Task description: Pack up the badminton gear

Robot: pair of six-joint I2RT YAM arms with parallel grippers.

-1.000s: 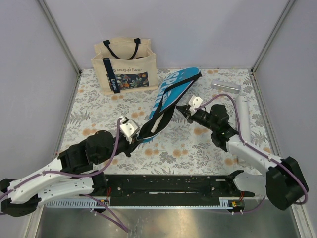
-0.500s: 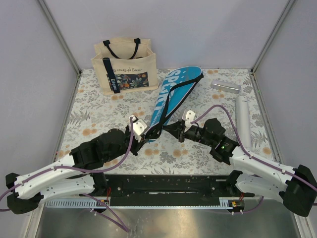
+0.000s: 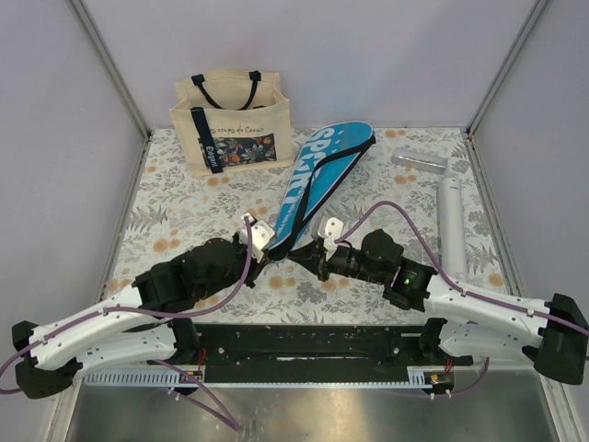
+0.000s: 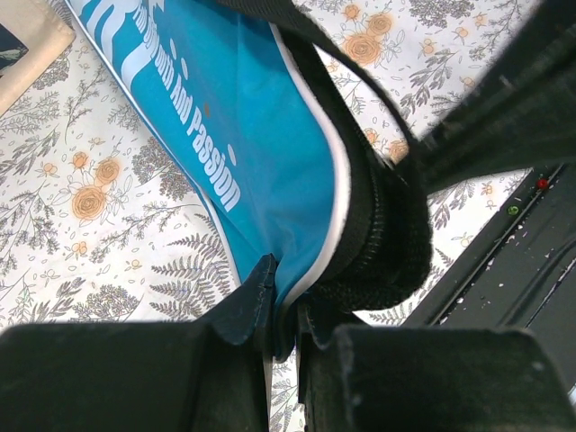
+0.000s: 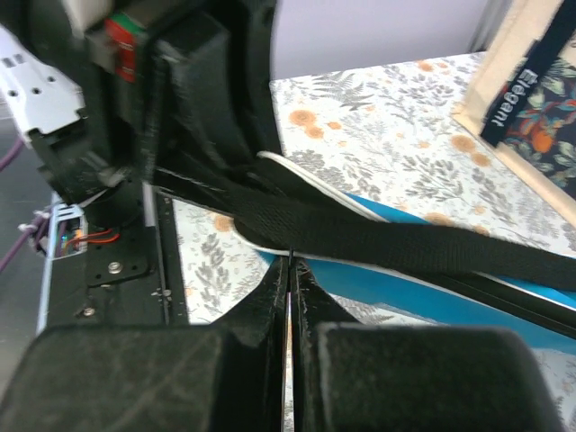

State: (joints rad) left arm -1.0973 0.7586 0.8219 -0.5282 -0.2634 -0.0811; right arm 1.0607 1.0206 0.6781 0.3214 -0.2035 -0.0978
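**Now: both grippers at the narrow end of the blue case**

Surface: the table [image 3: 175, 216] is covered in a floral print of orange blooms and grey ferns. Pale lilac walls [image 3: 55, 138] close it in on three sides. A black base rail [image 3: 313, 343] runs along the near edge.

The blue case [image 3: 317, 170] lies slantwise at mid-table, wide end far, narrow end near the arms. The white tube [image 3: 451, 226] lies flat by the right wall, well apart from the case. A canvas tote [image 3: 235, 129] stands upright at the far left.

The left gripper [image 4: 286, 292] is almost closed, its fingers pinching the white-piped edge of the case's narrow end.

The right gripper [image 5: 290, 268] has its fingers pressed together just under the black strap [image 5: 405, 243]. Possibly a sliver of case edge sits between them; the wrist view is not clear enough to tell.

A small silvery object [image 3: 419, 161] lies beyond the tube, too small to identify.
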